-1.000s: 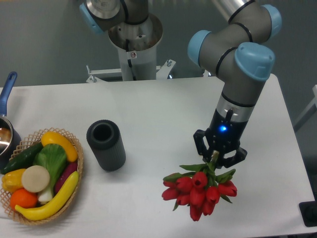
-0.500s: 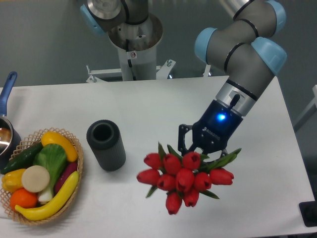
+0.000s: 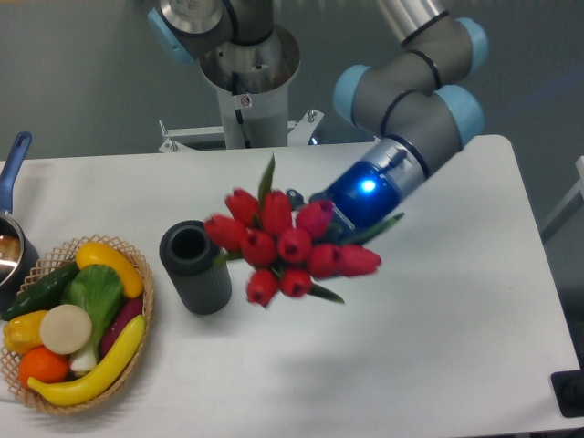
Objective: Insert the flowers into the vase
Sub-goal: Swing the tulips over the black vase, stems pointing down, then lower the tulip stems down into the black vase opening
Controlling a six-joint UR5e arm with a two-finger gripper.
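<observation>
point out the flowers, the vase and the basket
flowers (image 3: 290, 245), fixed camera, on a red bud mid-bunch
vase (image 3: 203, 283), fixed camera, on its dark outer wall
basket (image 3: 146, 292), fixed camera, on its woven right rim

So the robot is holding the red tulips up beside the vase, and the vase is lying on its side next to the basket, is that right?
Not quite. The vase is standing upright, not lying on its side; the camera view shows its round opening facing up. The rest holds: the gripper holds the red tulips in the air just right of the vase, and the basket of vegetables sits to the vase's left.
</observation>
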